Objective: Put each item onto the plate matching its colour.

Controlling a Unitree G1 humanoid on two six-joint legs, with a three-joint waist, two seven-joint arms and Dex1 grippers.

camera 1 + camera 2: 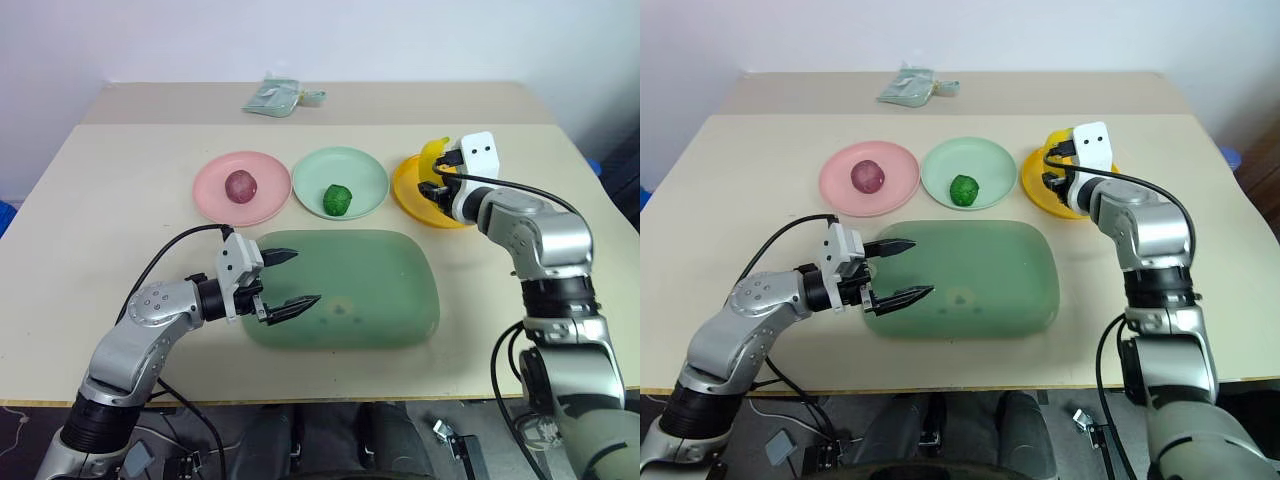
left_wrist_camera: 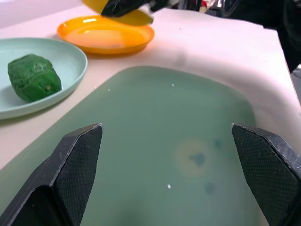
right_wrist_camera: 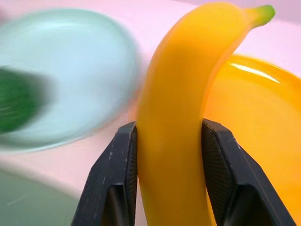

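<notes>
Beige table (image 1: 120, 200) | translucent green rounded-rectangle board (image 1: 380, 290), centre; left gripper (image 1: 290, 278) over its 9 o'clock edge, jaws apart, empty | pink (image 1: 215, 195), mint (image 1: 365, 165), orange-yellow round plastic plates (image 1: 405, 190), 12 o'clock row | right gripper (image 3: 169, 155) jaws clamped on yellow toy banana (image 3: 183, 94) above orange-yellow plate | purple-red fruit (image 1: 240, 184) on pink | bumpy dark-green ball (image 1: 337, 199) on mint

Left arm bent low, forearm angled inward; left tool (image 1: 283, 280) level, fingers spread wide; right arm stretched forward, right tool (image 3: 168, 176) tilted slightly down, fingers clamped on the yellow banana (image 3: 178, 122).
</notes>
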